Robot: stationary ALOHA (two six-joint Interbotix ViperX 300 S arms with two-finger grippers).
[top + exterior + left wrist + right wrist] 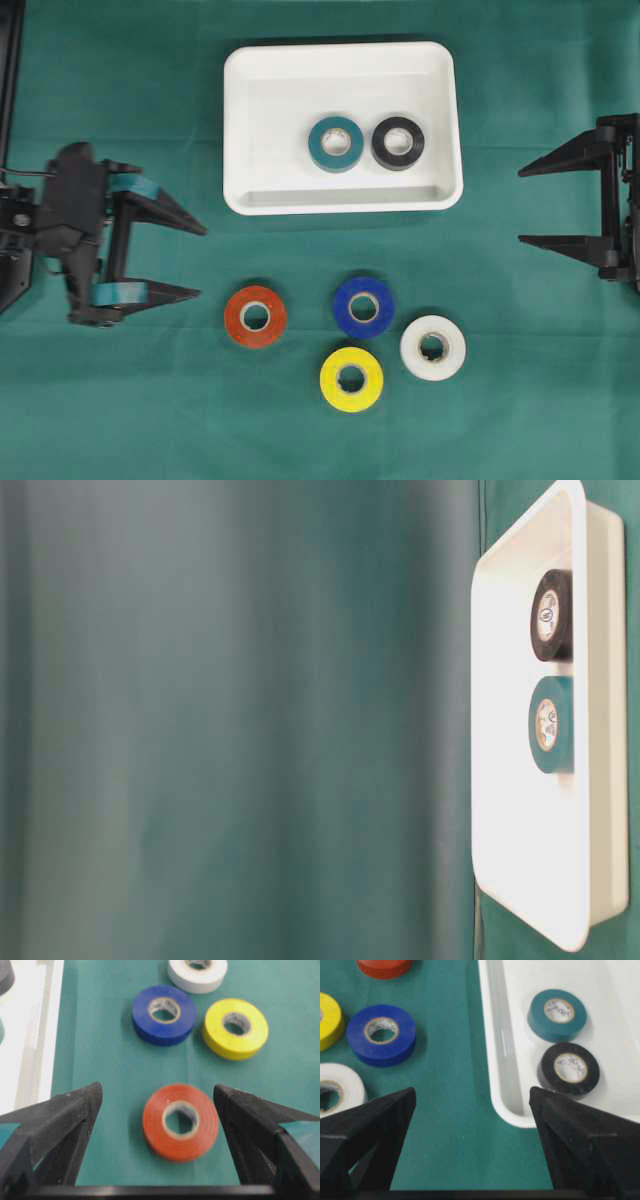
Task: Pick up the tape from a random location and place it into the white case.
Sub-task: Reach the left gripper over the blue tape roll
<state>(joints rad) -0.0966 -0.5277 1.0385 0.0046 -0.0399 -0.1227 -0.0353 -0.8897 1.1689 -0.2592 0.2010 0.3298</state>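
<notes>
My left claw (158, 1105) stands wide open and empty, its two black wedge-shaped fingers (60, 1115) spread to either side of the flat orange-red roll of tape (180, 1121) lying on the green cloth of the desk (100, 1050). In my wrist view the roll sits between the fingertips but slightly toward the right one, and I judge it is still a little ahead of them rather than fully inside the gap. From overhead the left claw (195, 262) is just beside that roll (255, 316), not touching it.

To do this pick well I should nudge sideways until the roll is centred, go forward and down until the fingers bracket its outer wall low near the cloth, then squeeze across the widest part. Closing early would probably pinch only the near edge and flip or skid the roll.

Further out lie a glossy blue roll (164, 1014), a yellow roll (235, 1028) and a white roll (197, 973), all well apart from the orange one, so they should not get in the way.

The shallow white rectangular plastic case (250, 190) sits beyond, already holding a teal roll (336, 144) and a black roll (398, 143) side by side; its left half is bare, a good drop spot.

My right claw (522, 206) waits open and empty at the far side.
</notes>
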